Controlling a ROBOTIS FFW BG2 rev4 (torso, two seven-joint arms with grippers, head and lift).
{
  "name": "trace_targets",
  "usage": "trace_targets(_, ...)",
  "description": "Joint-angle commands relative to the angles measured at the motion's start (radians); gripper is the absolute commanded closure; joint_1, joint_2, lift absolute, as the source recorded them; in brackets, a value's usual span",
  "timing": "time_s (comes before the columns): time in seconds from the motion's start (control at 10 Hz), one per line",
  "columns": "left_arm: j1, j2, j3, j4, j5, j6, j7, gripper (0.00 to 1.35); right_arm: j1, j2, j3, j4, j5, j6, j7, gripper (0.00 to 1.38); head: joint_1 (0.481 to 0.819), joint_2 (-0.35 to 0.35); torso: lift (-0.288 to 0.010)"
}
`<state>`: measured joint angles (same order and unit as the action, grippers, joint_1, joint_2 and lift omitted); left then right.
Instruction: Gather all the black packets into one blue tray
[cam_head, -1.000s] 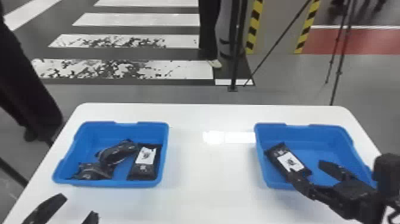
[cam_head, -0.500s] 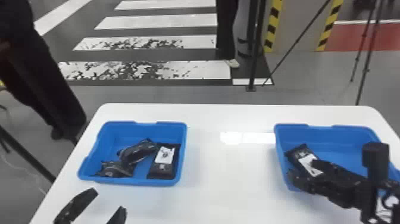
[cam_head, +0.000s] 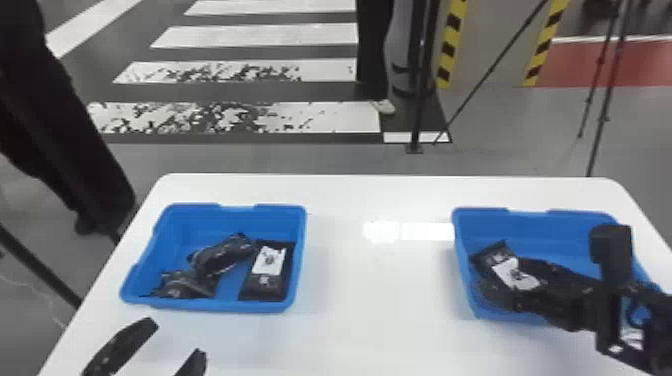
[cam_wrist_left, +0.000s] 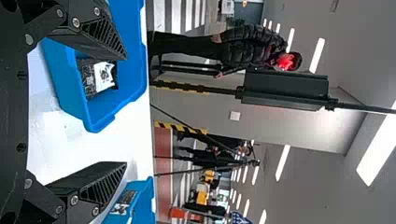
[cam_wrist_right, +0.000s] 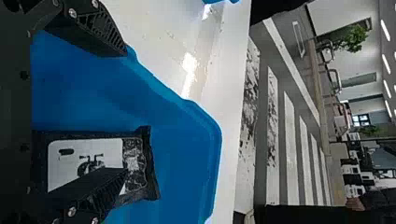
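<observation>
Right-hand packet (cam_head: 502, 272): lies in the right tray (cam_head: 550, 230), by its left side; white label up; long axis slants from far left to near right, crimped end toward the far left.
Right gripper (cam_head: 501, 279): in the right tray, at the packet; fingers spread wide, holding nothing; in the right wrist view one finger (cam_wrist_right: 95, 186) crosses over the label, the other (cam_wrist_right: 100, 35) stands off beside the packet; contact, cannot tell.
Left-tray labelled packet (cam_head: 265, 287): along the right side of the left tray (cam_head: 200, 225); label up; long axis runs near to far, far end leaning a little right.
Long crumpled packet (cam_head: 222, 257): left of the labelled one; long axis slants from near left to far right.
Nearer crumpled packet (cam_head: 182, 287): near left of the long one; its long axis, cannot tell.
Left gripper (cam_head: 175, 340): above the near left of the table, short of the left tray; fingers apart, released, holding nothing.
Table (cam_head: 380, 315): white, glossy, rounded far corners; bright reflection (cam_head: 382, 231) between the trays.
Room: grey floor (cam_head: 280, 160) beyond; white crossing stripes (cam_head: 265, 35); yellow-and-black striped edging (cam_head: 450, 45); red floor patch (cam_head: 645, 62) at far right; strip lights (cam_wrist_left: 317, 55) overhead; green plant (cam_wrist_right: 356, 39) in the distance.
</observation>
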<state>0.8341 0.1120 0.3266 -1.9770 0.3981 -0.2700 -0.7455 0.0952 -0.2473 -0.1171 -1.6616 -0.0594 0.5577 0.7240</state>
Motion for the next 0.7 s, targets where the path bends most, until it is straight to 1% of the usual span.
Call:
trace_targets(0.0,0.0,0.0,0.0,0.0,-0.001,0.0,0.0,0.25,-0.004,-0.006,-0.028,-0.009,0.016,-0.001,0.0,0.15,0.695,0.052,-0.11)
trace_targets(0.2,-0.002,0.0,-0.004,0.0,-0.007,0.005,0.0,0.25,-0.034,-0.027,-0.019,0.031,0.043,-0.001,0.0,0.14,0.695,0.015,-0.11)
trace_targets(0.3,-0.002,0.0,-0.006,0.0,-0.007,0.01,0.0,0.25,-0.044,-0.038,-0.013,0.05,0.055,0.002,0.0,0.14,0.695,0.009,-0.11)
trace_targets(0.6,-0.005,0.001,-0.008,0.0,-0.011,0.017,0.0,0.25,-0.061,-0.052,-0.009,0.085,0.093,0.021,0.0,0.14,0.695,-0.022,-0.11)
